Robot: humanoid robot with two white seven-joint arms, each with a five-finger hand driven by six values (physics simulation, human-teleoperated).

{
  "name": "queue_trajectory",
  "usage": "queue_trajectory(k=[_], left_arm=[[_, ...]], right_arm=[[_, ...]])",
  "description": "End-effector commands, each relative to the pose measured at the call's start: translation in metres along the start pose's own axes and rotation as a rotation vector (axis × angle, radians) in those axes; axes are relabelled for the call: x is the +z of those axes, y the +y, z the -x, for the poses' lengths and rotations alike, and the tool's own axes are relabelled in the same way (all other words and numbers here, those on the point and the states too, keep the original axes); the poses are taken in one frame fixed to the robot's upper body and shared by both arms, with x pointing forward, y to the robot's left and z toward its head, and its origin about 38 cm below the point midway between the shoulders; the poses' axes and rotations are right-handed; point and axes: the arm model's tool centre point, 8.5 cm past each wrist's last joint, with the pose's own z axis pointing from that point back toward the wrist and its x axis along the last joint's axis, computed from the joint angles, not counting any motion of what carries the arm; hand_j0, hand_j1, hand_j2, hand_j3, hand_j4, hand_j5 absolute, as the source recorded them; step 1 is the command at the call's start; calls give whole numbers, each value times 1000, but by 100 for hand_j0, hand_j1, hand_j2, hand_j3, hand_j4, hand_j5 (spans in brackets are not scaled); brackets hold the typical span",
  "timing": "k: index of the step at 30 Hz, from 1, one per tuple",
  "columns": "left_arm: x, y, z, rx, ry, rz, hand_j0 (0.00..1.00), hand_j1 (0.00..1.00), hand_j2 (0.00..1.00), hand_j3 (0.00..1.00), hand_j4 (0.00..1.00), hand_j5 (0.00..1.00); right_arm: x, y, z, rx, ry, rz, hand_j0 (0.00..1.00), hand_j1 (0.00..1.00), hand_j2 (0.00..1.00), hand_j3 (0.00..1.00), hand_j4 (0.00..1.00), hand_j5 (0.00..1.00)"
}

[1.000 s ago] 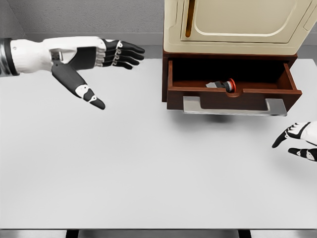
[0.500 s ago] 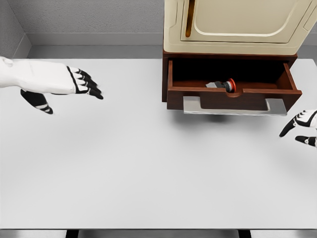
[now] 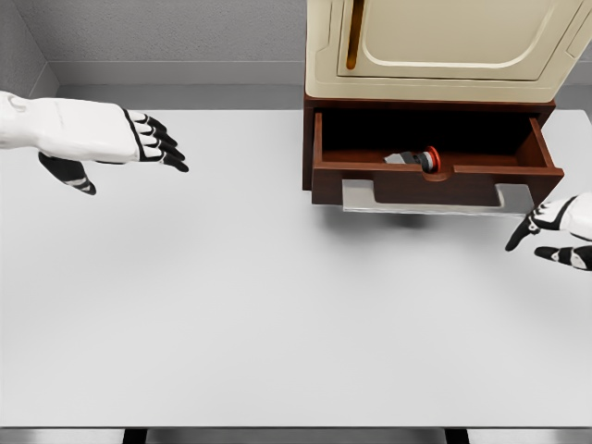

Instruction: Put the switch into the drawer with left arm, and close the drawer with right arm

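Left hand point(image 3: 111, 139): fingers point(image 3: 159, 143) extended, slightly spread, holding nothing, hovering over worktop point(image 3: 277, 305) at far left, well apart from drawer point(image 3: 430, 176). Right hand point(image 3: 560, 231): fingers loosely apart, empty, at right edge, just beside drawer's front right corner, near pale handle point(image 3: 435, 199). Switch point(image 3: 421, 159), grey body with red ring, lies inside open brown drawer near front wall. Cream cabinet point(image 3: 444, 46) sits above drawer.
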Motion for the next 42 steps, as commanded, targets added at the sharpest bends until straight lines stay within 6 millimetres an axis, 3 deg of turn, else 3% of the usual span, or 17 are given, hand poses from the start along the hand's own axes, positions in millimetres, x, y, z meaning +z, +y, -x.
queue_trajectory(k=[1, 12, 20, 28, 32, 37, 42], left_arm=[[0, 0, 0, 5, 0, -3, 100, 100, 100, 100, 100, 100], [-1, -2, 0, 9, -1, -1, 100, 100, 100, 100, 100, 100], [0, -2, 1, 10, 1, -1, 100, 100, 100, 100, 100, 100], [0, -2, 1, 10, 1, -1, 100, 100, 100, 100, 100, 100], [0, -2, 1, 10, 1, -1, 100, 100, 100, 100, 100, 100], [0, -2, 1, 10, 1, -1, 100, 100, 100, 100, 100, 100], [0, -2, 1, 11, 2, -1, 100, 100, 100, 100, 100, 100]], right_arm=[[-2, 4, -1, -11, -9, -8, 56, 56, 56, 56, 56, 56], [-8, 4, 1, -8, -16, -14, 58, 58, 58, 58, 58, 58], [-9, -7, 3, 8, -15, 13, 58, 58, 58, 58, 58, 58], [-30, 10, 6, -36, -52, 1, 58, 58, 58, 58, 58, 58], [-36, 14, 14, -58, -49, 1, 58, 58, 58, 58, 58, 58], [-28, 7, 31, -70, 1, 27, 58, 58, 58, 58, 58, 58], [-29, 7, 34, -77, 7, 38, 61, 61, 61, 61, 61, 61]])
